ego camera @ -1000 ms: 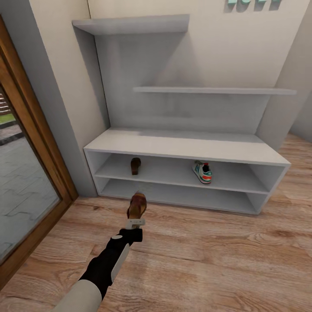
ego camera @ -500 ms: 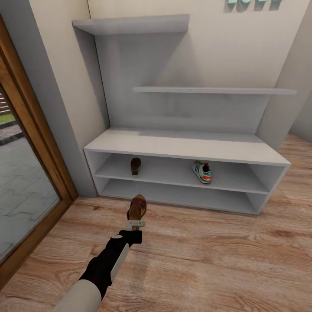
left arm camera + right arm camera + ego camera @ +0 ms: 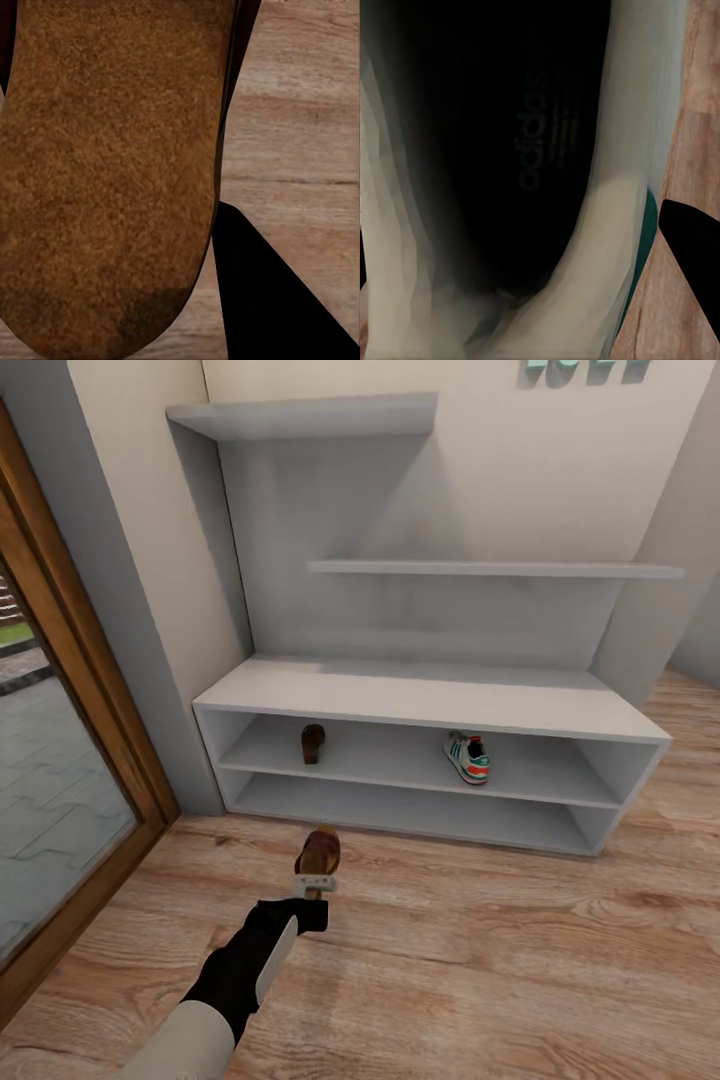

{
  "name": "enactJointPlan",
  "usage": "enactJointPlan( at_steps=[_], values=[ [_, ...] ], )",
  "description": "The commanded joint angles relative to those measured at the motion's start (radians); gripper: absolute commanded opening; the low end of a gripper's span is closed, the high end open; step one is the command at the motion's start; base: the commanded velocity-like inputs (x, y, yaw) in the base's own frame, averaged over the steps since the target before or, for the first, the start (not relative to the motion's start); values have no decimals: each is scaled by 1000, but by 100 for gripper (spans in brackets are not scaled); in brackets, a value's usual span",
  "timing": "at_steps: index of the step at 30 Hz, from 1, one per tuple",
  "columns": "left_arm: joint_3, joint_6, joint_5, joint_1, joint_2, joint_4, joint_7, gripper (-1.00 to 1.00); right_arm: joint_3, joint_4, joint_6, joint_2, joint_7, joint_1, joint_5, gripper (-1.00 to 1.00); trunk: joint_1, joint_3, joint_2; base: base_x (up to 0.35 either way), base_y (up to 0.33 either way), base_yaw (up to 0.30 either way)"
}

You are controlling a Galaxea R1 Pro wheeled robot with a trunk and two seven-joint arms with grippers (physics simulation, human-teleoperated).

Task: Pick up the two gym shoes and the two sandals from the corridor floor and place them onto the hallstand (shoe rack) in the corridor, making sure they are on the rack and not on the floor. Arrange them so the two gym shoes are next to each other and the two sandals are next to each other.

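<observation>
In the head view the pale hallstand (image 3: 430,695) stands against the wall. Its upper open shelf carries one brown sandal (image 3: 313,743) at the left and one white gym shoe (image 3: 467,757) with green stripes at the right. My left gripper (image 3: 316,880) is shut on the second sandal (image 3: 319,852), holding it over the wood floor (image 3: 480,960) just in front of the rack. In the left wrist view that sandal's brown sole (image 3: 112,172) is close up beside a black finger (image 3: 277,300). The right wrist view looks into the second gym shoe (image 3: 532,150), with a dark finger (image 3: 694,247) outside its wall.
A glass door in a wooden frame (image 3: 100,690) stands at the left, close to the rack's end. Two stepped wall shelves (image 3: 490,569) hang above the bench top. The lower open shelf (image 3: 400,810) holds nothing. Open plank floor stretches to the right.
My left arm has dropped and drawn back a little, bringing the held sandal lower and nearer to me. The shoes on the shelf have not moved.
</observation>
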Motion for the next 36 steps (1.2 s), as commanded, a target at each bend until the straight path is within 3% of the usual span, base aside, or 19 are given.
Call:
enactJointPlan(
  at_steps=[1,8,12,27,36],
  values=[
    [-3,9,7,-1,1,-9,8,-100,-1,-1,5,0,2,-2,8,-100,0,-1,0,14,0,0],
    [-3,21,7,-2,0,-86,9,-100,-1,-1,5,0,2,-2,8,-100,0,-1,0,4,0,0],
    [-3,71,7,-6,0,-100,8,-100,-1,-1,5,0,2,-2,8,-100,0,-1,0,0,0,0],
    [-5,114,6,-7,0,-178,10,-100,-1,-1,5,0,1,-2,8,-100,0,-4,0,0,0,0],
    [-5,115,6,-7,0,-187,8,-100,-2,-1,5,0,1,-2,7,-100,4,-53,-3,0,0,0]
  ],
)
